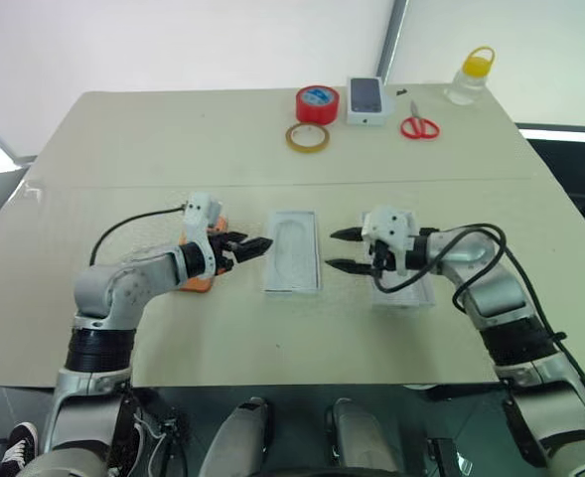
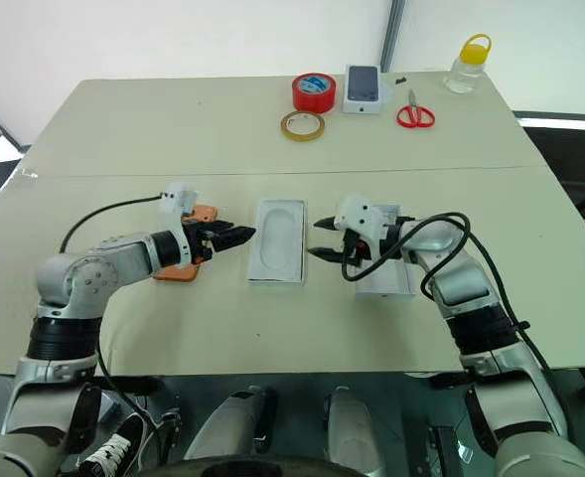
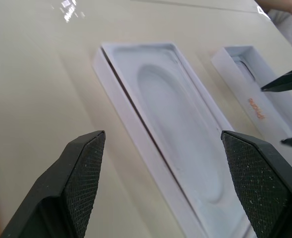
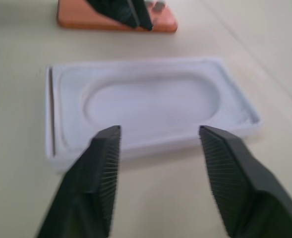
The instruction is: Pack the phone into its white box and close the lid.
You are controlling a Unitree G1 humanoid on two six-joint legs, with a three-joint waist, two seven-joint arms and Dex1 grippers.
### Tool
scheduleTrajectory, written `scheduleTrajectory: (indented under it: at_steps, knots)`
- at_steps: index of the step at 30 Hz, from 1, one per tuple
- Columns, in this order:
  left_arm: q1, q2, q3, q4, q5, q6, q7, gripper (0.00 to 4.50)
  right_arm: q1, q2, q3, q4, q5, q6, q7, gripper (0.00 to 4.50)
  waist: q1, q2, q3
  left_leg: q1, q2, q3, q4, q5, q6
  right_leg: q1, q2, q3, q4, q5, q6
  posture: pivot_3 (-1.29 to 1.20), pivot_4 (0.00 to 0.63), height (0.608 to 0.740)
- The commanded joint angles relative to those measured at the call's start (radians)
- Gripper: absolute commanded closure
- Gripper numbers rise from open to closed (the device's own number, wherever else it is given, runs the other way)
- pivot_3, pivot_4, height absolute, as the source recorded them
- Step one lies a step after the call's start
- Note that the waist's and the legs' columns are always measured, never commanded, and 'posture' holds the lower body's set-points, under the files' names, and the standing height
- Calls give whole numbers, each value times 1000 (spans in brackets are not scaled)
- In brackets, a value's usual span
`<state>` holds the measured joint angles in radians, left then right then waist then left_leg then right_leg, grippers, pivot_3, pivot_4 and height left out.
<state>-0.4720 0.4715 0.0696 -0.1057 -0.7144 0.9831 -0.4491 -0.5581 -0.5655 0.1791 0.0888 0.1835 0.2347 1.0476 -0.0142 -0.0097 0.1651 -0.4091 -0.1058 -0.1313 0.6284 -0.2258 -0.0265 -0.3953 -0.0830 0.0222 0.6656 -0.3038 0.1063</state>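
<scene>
because both claws stand with their fingers apart and clamped on nothing, they look poised between grasps. the left claw (image 1: 255,245) points at the white box (image 1: 293,252) from one side, the right claw (image 1: 344,249) from the other, so the tray lies between them at mid-bench, its moulded hollow up and empty. the phone (image 2: 188,255) lies flat just behind the left claw, partly hidden by the wrist, handy for that arm. the lid (image 1: 404,288) rests open side up under the right arm, likely parked until the phone is in.
</scene>
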Motion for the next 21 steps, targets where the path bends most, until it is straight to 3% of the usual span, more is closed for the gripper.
scheduleTrajectory:
  at_steps: [1,3,9,13,21]
  knots:
    - [42,32,28,-83,57,-117,-33,555,-28,49,-1,-33,5,-12,-38,3461,1,0,0,0,0,0,0,0,0,0,0,0,0,0,0,0,150,740]
    - [80,55,39,-98,94,-187,-54,555,-41,90,19,-25,-29,-22,-81,4467,-1,0,0,0,0,0,0,0,0,0,0,0,0,0,0,0,150,740]
    - [179,87,124,-67,207,-425,-57,555,-89,213,151,80,-192,-80,-195,4467,-3,0,0,0,1,0,-2,0,-1,-2,1,0,1,1,-1,0,150,740]
    - [198,76,147,-68,211,-449,-59,555,-122,237,203,174,-274,-126,-228,4467,5,0,0,0,0,0,-2,0,-1,-2,0,0,0,1,-1,0,150,740]
    - [231,62,129,-105,245,-466,-49,555,-107,168,252,184,-321,-134,-124,4467,-2,0,0,0,0,0,-2,0,0,-2,1,0,1,1,-1,0,150,740]
